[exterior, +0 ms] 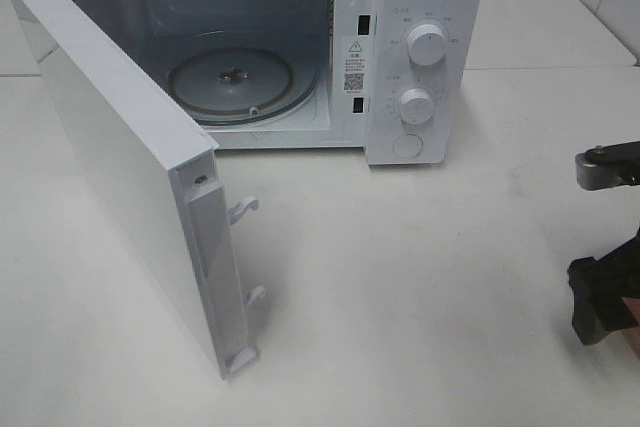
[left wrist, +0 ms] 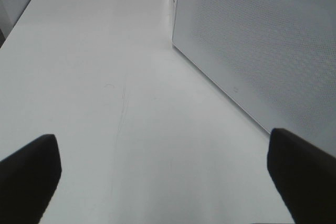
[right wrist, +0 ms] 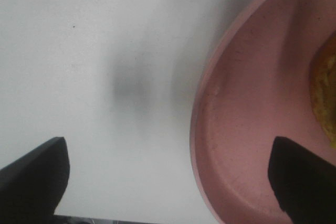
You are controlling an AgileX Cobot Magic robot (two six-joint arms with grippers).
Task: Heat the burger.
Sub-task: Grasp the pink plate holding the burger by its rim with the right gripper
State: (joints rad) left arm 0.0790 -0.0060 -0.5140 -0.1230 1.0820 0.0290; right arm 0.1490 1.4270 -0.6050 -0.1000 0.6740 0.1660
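White dominates your overhead view: a white microwave (exterior: 425,7) stands at the back of a white table (exterior: 400,287), its door (exterior: 110,167) swung wide open toward the left. Inside you can see the glass turntable (exterior: 232,82), and two round knobs (exterior: 427,45) sit one above the other on the control panel. The right gripper (exterior: 603,237) shows only as dark parts at the right edge, well apart from the microwave.

From your left wrist, the left gripper (left wrist: 163,177) hangs over bare table with its fingers (left wrist: 29,174) spread wide and nothing between them; the door's dotted face stands close by.

From your right wrist, the fingers (right wrist: 302,177) are also spread wide, gripping nothing. One hangs over a pink plate (right wrist: 247,129), and on that plate lies the burger (right wrist: 326,98), only a yellow-brown sliver at the frame's edge.
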